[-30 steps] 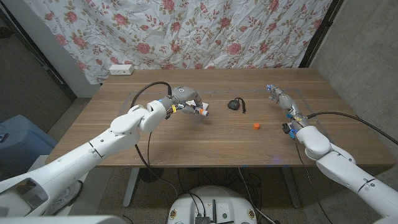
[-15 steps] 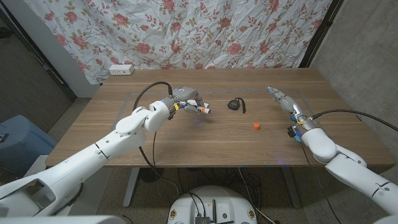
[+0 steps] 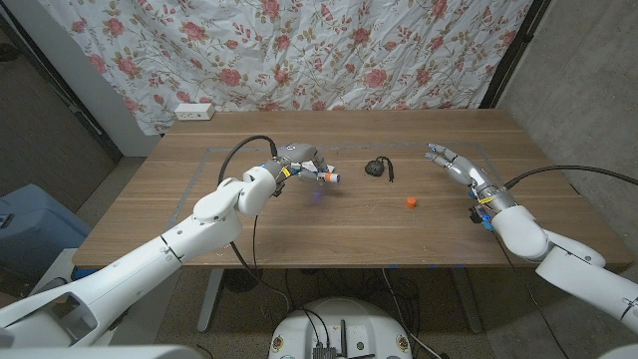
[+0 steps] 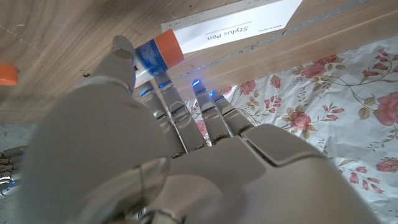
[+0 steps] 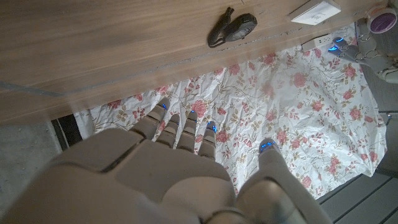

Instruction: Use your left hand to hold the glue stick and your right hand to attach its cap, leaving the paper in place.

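My left hand (image 3: 302,160) grips the glue stick (image 3: 326,176) above the left middle of the table, its open end pointing right. In the left wrist view the glue stick (image 4: 158,55) shows a blue label and an orange band past my fingers (image 4: 180,118). Under it lies a white box printed "Stylus Pen" (image 4: 230,25). The small orange cap (image 3: 410,201) lies alone on the wood right of centre, also seen as the cap (image 4: 7,73). My right hand (image 3: 451,163) hovers right of the cap, fingers apart, holding nothing.
A black pouch-like object with a cord (image 3: 377,167) lies between the two hands, the same black object (image 5: 233,28) in the right wrist view. A white power strip (image 3: 194,112) sits at the table's far left edge. A floral cloth hangs behind the table.
My left hand has shifted a little to the right with the glue stick. My right hand has stayed open while the forearm slid rightward. The cap has not moved.
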Robot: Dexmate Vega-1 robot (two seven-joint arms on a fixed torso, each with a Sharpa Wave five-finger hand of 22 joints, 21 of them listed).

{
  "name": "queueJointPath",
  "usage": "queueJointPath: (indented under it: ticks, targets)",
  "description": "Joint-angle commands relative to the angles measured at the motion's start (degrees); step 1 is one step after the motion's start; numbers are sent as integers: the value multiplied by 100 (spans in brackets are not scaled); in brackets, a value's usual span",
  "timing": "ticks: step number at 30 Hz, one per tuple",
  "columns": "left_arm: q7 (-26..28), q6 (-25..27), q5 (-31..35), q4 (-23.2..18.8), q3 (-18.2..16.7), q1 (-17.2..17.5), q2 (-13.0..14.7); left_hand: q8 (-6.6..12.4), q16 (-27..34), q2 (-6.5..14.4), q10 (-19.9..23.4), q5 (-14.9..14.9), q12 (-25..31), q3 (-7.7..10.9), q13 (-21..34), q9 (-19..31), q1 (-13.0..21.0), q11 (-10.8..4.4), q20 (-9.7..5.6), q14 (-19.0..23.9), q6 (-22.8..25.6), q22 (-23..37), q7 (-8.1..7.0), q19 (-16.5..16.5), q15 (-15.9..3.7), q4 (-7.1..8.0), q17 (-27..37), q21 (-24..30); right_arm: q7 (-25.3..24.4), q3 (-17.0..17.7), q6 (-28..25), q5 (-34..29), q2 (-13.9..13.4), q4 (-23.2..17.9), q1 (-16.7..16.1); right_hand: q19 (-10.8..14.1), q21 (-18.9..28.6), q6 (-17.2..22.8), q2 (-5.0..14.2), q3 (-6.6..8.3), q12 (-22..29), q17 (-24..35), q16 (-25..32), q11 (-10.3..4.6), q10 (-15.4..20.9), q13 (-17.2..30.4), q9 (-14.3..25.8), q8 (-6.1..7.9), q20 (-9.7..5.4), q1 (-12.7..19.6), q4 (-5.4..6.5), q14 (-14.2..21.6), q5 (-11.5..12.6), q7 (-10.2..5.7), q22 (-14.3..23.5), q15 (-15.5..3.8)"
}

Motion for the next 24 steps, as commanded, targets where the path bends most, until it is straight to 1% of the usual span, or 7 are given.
queueJointPath:
  ticks: [1, 4, 9, 11, 12, 17, 24]
  targets:
    - [177, 416, -145, -37, 144, 9, -159, 27, -19, 152, 558, 21, 16, -6, 41, 39, 23, -189, -132, -17, 458, 16, 75, -25, -872, 14, 16, -10, 253, 139, -548, -598, -567, -441, -216, -70, -21, -128, 19, 40, -15, -11, -22, 3, -78, 26, 35, -12, 56, 179, -120, -114, -31, -13, 30, -36]
    - [248, 536, -202, -8, 175, 3, -249, 20, -20, 154, 555, 21, 13, -9, 41, 39, 23, -189, -128, -20, 454, 16, 72, -32, -871, 14, 16, -10, 411, 188, -620, -602, -707, -526, -250, -90, -18, -184, -12, 60, -19, -18, -31, 17, -114, 30, 40, -4, 92, 257, -199, -161, -44, -2, 30, 2]
    - [328, 584, -300, 63, 249, -61, -325, 15, -20, 159, 554, 22, 10, -12, 42, 39, 24, -189, -128, -23, 457, 16, 74, -42, -872, 13, 17, -11, 689, 271, -792, -587, -923, -699, -290, -163, -24, -257, -114, 79, -28, -31, -60, 55, -205, 40, 48, 22, 80, 403, -354, -299, -74, 2, 29, 39]
    - [380, 592, -349, 84, 264, -72, -346, 14, -21, 161, 556, 23, 10, -14, 42, 40, 26, -189, -127, -25, 462, 16, 78, -49, -872, 13, 17, -11, 832, 292, -867, -593, -1029, -778, -282, -219, -26, -396, -149, 120, -33, -39, -62, 43, -276, 48, 54, 12, 106, 552, -452, -367, -97, -19, 28, 95]
    - [396, 623, -375, 88, 270, -76, -367, 13, -21, 162, 557, 23, 10, -14, 42, 40, 26, -189, -130, -26, 463, 16, 74, -49, -873, 13, 17, -10, 885, 300, -899, -591, -1063, -812, -276, -270, -16, -648, -196, 167, -25, -47, -44, 38, -349, 59, 61, -7, 143, 735, -524, -407, -131, -37, 30, 117]
    - [492, 664, -427, 146, 345, -137, -420, 5, -30, 157, 559, 23, 7, -21, 43, 40, 30, -188, -117, -47, 464, 16, 80, -75, -873, 8, 13, -16, 1140, 329, -1096, -654, -1262, -1015, -237, -350, -24, -820, -266, 198, -34, -52, -54, 75, -466, 72, 71, 5, 177, 898, -553, -511, -146, -28, 30, 190]
    - [631, 684, -553, 225, 402, -200, -492, -6, -35, 159, 559, 23, 4, -28, 44, 41, 29, -189, -114, -64, 462, 16, 80, -91, -869, 9, 12, -15, 1589, 398, -1497, -673, -1580, -1371, -185, -406, -23, -887, -289, 268, -17, -58, -55, 113, -516, 88, 83, 49, 251, 1108, -575, -592, -92, 19, 28, 281]
